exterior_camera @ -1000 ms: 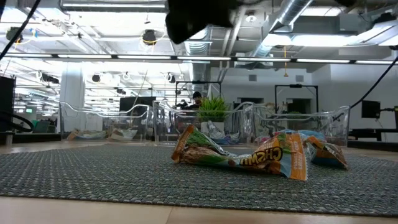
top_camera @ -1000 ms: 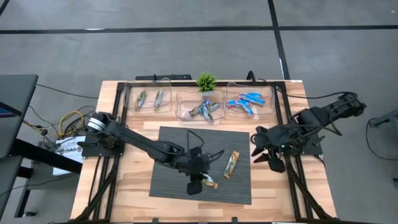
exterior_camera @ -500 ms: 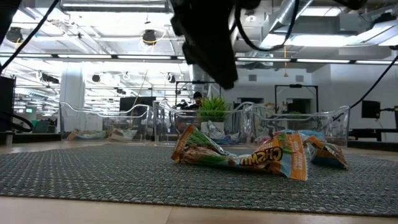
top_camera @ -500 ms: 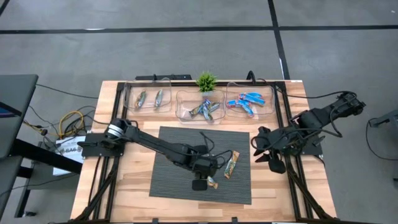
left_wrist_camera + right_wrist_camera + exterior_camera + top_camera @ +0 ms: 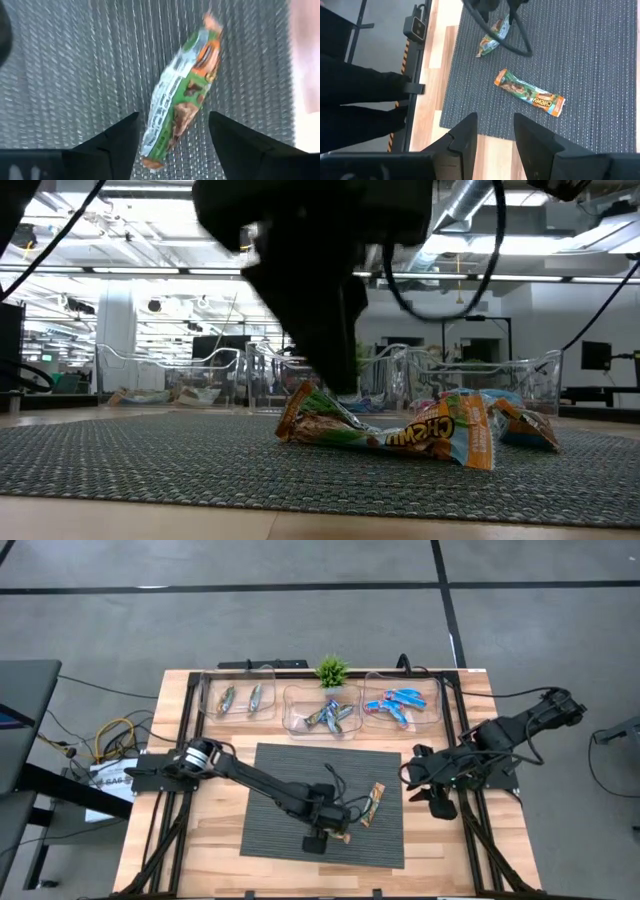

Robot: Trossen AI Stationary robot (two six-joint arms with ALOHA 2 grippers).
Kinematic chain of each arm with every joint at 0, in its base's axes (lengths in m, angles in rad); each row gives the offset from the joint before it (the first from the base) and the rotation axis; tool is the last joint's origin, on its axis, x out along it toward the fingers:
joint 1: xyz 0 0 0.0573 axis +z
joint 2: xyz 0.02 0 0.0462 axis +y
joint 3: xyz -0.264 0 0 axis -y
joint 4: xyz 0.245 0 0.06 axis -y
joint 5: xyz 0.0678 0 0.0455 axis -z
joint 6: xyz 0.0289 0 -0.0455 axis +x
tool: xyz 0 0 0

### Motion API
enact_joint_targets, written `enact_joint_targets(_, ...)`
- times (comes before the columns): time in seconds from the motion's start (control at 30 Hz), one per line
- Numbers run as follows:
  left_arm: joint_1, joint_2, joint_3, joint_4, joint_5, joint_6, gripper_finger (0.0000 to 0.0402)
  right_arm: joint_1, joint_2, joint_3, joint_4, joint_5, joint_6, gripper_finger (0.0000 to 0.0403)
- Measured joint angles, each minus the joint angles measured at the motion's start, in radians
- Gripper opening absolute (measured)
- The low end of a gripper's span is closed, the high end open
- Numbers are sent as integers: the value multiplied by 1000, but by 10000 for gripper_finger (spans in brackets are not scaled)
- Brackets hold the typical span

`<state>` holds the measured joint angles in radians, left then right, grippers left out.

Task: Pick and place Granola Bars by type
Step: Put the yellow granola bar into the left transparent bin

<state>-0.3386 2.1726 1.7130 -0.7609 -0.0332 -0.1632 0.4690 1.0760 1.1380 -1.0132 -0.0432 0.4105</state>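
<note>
Left tool (image 5: 172, 131) straddles a green-orange-white foil granola bar (image 5: 180, 102), fingers apart.

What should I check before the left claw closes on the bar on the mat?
1. Left claw open: ok.
2. Nearer granola bar lined up with the gap between its fingers: ok.
3. Fingers low enough to pinch the bar: cannot tell.
4. Second bar clear of the grasp: ok.
5. Right claw away at the mat edge: ok.
6. Matching bin reachable, holds bars already: ok.
</note>
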Motion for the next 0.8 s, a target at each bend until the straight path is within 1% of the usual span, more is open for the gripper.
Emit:
enact_joint_targets(0.1,1,26,0,-15,10,-1,230,0,-3,1,1,0,-1,118)
enact_joint_targets(0.2,2,47,0,-20,-6,-4,229,0,-2,1,2,3,-3,118)
enact_joint_targets(0.3,1,54,0,-24,-29,-16,214,0,-3,1,1,4,-3,118)
enact_joint_targets(0.4,1,54,0,-34,-29,-24,179,0,-3,1,1,4,-4,118)
enact_joint_targets(0.6,2,54,0,-38,32,-87,75,0,-3,1,4,4,-21,118)
enact_joint_targets(0.67,1,54,11,-39,50,-117,46,0,-3,1,4,4,-28,118)
enact_joint_targets(0.7,1,54,22,-43,56,-131,37,0,-3,1,4,4,-35,118)
enact_joint_targets(0.8,0,49,67,-37,48,-181,32,0,-3,1,14,3,-67,118)
